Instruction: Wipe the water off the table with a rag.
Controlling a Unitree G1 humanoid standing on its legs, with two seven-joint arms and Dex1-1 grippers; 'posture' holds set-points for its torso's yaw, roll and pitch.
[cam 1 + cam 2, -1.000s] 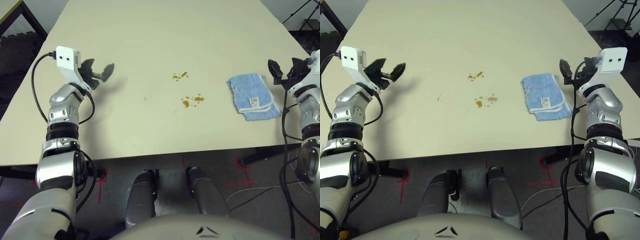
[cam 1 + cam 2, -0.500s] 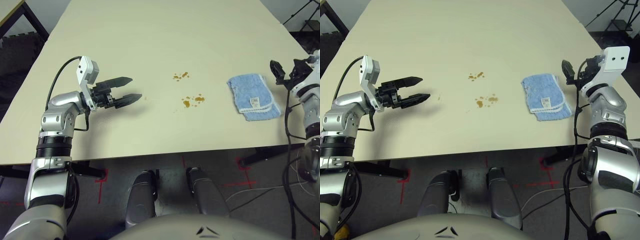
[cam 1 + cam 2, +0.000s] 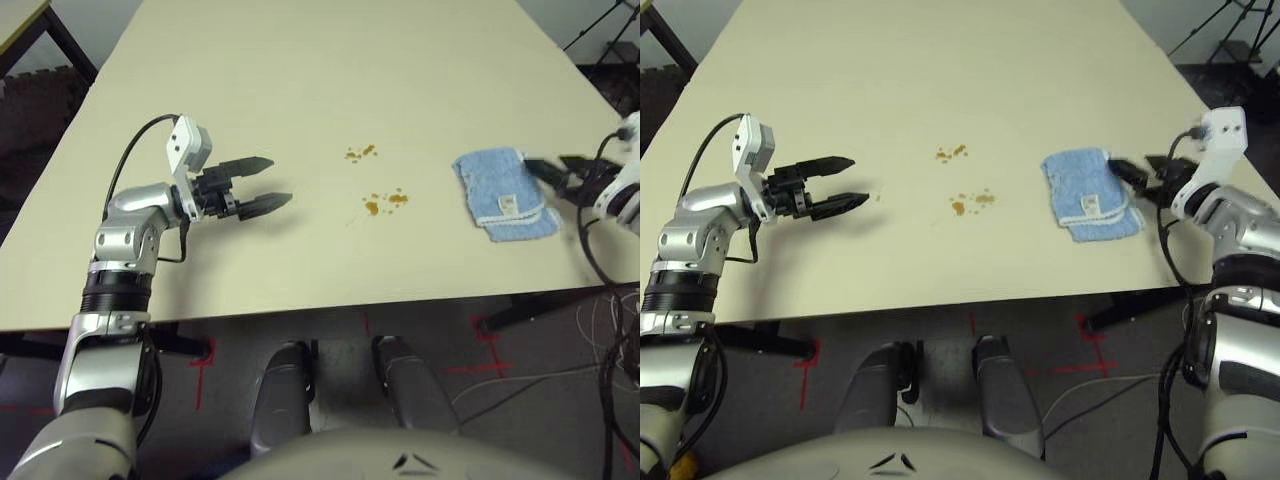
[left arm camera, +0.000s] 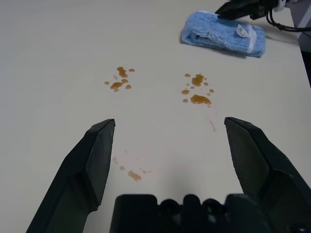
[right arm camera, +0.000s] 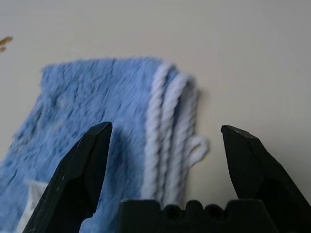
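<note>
Right hand [image 3: 1137,178] spread wide at the right edge of the blue terry rag [image 3: 1090,194] — flat on the tabletop [image 3: 940,60]. Left hand [image 3: 850,180] also apart, aimed toward the orange-brown water droplets [image 3: 970,201] mid-table.

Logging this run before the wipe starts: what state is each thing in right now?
Rag: folded, flat on the table, not gripped.
Water: three droplet clusters, one fainter, unwiped.
Table: wet only at the droplets.
Left gripper: open, holding nothing.
Right gripper: open, at the rag's edge.
</note>
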